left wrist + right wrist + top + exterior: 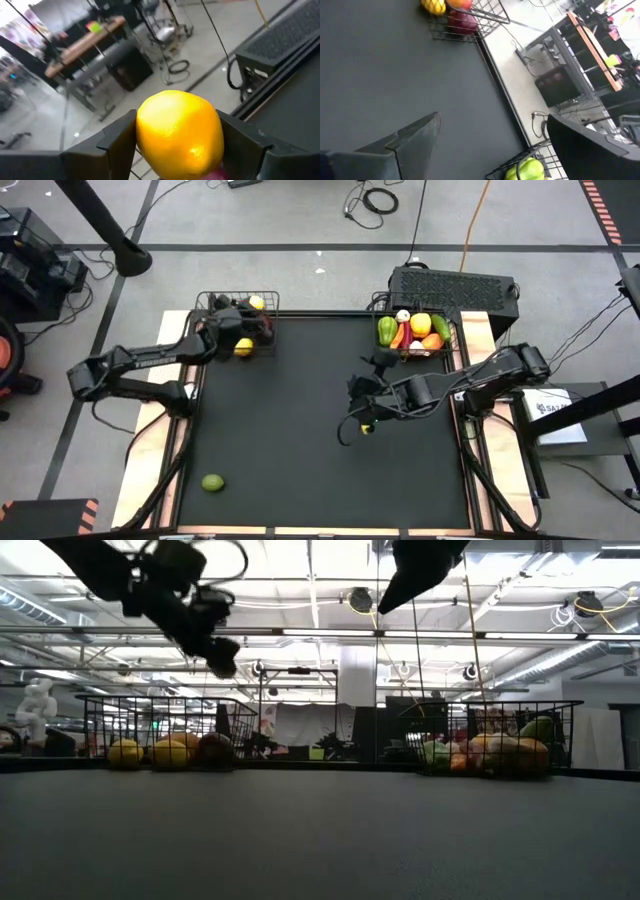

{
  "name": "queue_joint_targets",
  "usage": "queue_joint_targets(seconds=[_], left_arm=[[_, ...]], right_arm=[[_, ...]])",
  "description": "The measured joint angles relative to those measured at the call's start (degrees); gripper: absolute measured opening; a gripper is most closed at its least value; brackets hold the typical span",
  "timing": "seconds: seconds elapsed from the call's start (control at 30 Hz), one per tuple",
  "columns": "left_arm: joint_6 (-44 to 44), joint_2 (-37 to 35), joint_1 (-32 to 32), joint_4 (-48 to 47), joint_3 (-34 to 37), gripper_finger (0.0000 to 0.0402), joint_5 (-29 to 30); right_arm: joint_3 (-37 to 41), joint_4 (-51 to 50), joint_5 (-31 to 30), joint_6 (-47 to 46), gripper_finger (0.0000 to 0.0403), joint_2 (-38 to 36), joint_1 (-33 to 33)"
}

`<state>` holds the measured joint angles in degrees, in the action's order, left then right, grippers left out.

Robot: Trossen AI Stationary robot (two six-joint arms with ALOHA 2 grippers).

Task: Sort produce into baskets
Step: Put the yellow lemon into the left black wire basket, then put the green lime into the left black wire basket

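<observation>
Lime (212,482) lies nearest the camera, alone near the front-left corner of the black surface (290,440); round, green, slightly dimpled.

Two black wire-mesh baskets, both at the back edge. Left basket (213,302) holds yellow and dark red fruit; in the low view about three pieces show, two yellow and one red, the rest hidden by the arm. Left gripper (240,345) hangs over the front edge of this basket, fingers (117,135) pinching one orange (180,132): yellow-orange, pebbled skin, filling the gap between the fingers.

One small yellow-and-dark item (367,427) shows at the right gripper itself, too small to identify.

Right gripper (368,385) is in mid-surface, in front of the right basket, fingers (410,137) spread wide with nothing between them.

Right basket (452,330) is crowded: green pepper (387,330), white garlic (402,316), yellow pepper (421,324), plus orange, red and another green piece; exact count unclear.

One black perforated box (455,285) stands behind the right basket.
</observation>
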<state>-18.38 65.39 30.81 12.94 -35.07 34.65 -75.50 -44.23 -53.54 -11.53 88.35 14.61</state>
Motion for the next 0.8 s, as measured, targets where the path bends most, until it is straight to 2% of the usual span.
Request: queue_joint_targets(seconds=[0.17, 0.37, 0.5, 0.8], left_arm=[[1.54, 4.72, 6.89, 0.19, 0.0, 0.0248, -4.11], [5.69, 9.57, 11.5, 2.65, 0.0, 0.0251, -10.84], [6.54, 11.25, 12.67, 3.99, 0.0, 0.0266, -12.04], [10.2, 11.38, 12.67, 6.63, 0.0, 0.033, -15.56]], right_arm=[[0.0, -0.26, -0.11, -0.15, 0.0352, 0.01, 0.65], [0.0, -0.24, -0.09, -1.15, 0.0352, 0.01, 0.92], [0.0, -0.24, -0.12, -1.45, 0.0352, 0.01, 1.13], [0.0, -0.06, -0.1, -1.52, 0.0352, 0.01, 1.23]])
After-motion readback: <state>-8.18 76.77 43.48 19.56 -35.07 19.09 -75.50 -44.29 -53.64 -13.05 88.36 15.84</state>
